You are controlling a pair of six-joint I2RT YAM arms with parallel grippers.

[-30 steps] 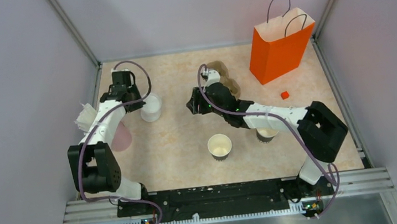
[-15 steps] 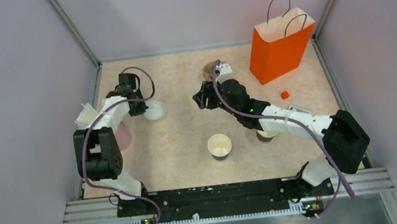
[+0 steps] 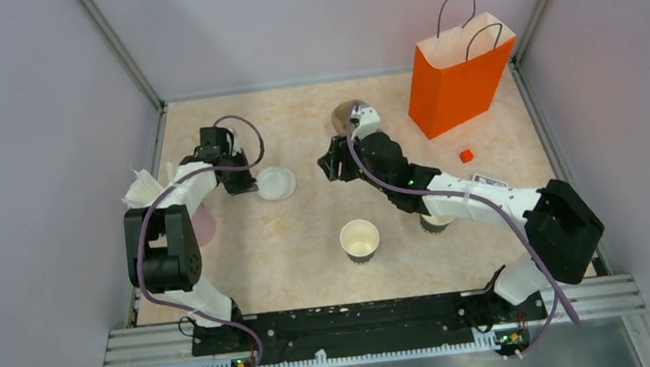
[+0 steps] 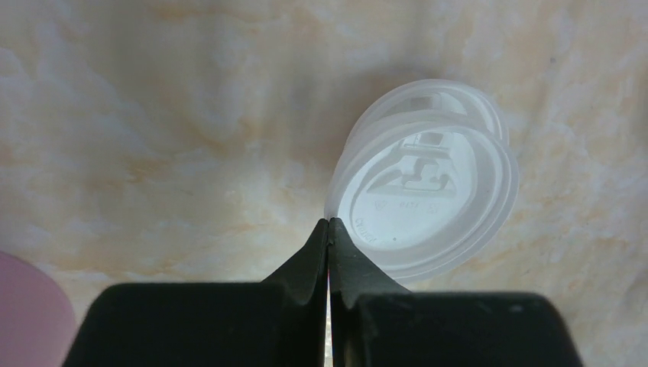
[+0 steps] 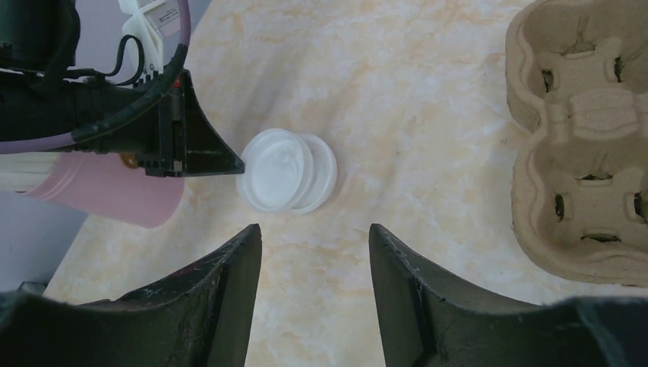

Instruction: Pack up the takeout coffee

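This is a robotics test cell, not a café or a home. Blank grey-lilac panels [image 3: 24, 133] held in aluminium framing [image 3: 120, 50] box in a marble-print tabletop [image 3: 306, 213], and two robot arms [image 3: 460, 198] are bolted to a black rail [image 3: 363, 321] at its near edge. The orange paper bag [image 3: 456, 79], open paper cup [image 3: 360, 239], white plastic lids [image 4: 428, 191] and pulp tray [image 5: 581, 138] lie spread out like staged props.

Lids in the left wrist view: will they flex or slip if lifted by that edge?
Probably light and bendy: the lids look thin and translucent. The left gripper pinches only the rim, so they may droop or slip out. Two seem stacked offset, so one could slide off.
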